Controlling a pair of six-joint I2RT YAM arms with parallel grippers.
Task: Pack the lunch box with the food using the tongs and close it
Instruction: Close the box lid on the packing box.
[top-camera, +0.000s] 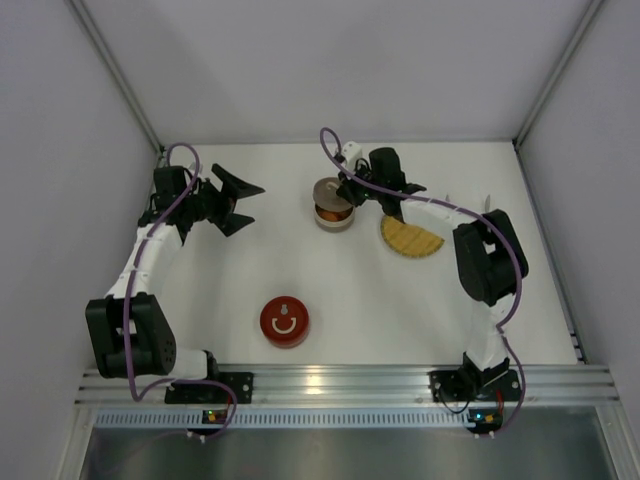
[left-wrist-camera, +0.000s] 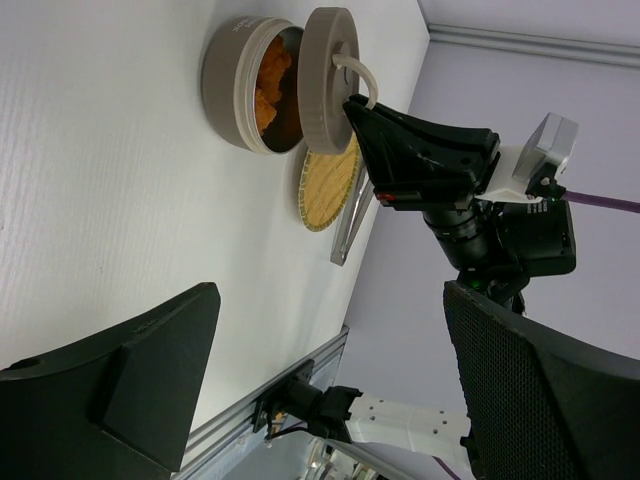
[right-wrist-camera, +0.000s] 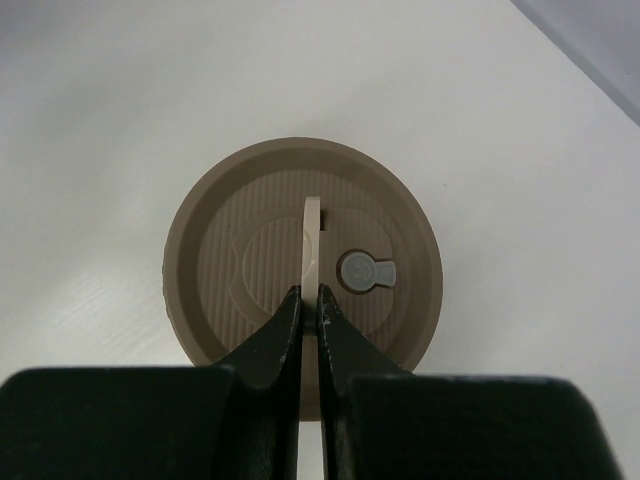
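The lunch box (left-wrist-camera: 232, 80) is a round beige tub (top-camera: 333, 220) at the back middle of the table. Orange food chunks (left-wrist-camera: 268, 88) lie inside it. Its ribbed beige lid (right-wrist-camera: 260, 270) hangs just above the tub's mouth (left-wrist-camera: 325, 75), a gap still showing between them. My right gripper (right-wrist-camera: 310, 300) is shut on the lid's upright loop handle (right-wrist-camera: 312, 235). Slim silver tongs (left-wrist-camera: 346, 228) lie on the table beside the yellow woven plate (left-wrist-camera: 325, 185). My left gripper (top-camera: 240, 200) stands wide open with nothing in it, well left of the box.
A red round disc with a white mark (top-camera: 285, 321) lies near the front middle. The yellow plate (top-camera: 412, 238) sits right of the box, partly under the right arm. Grey walls close in the table on three sides.
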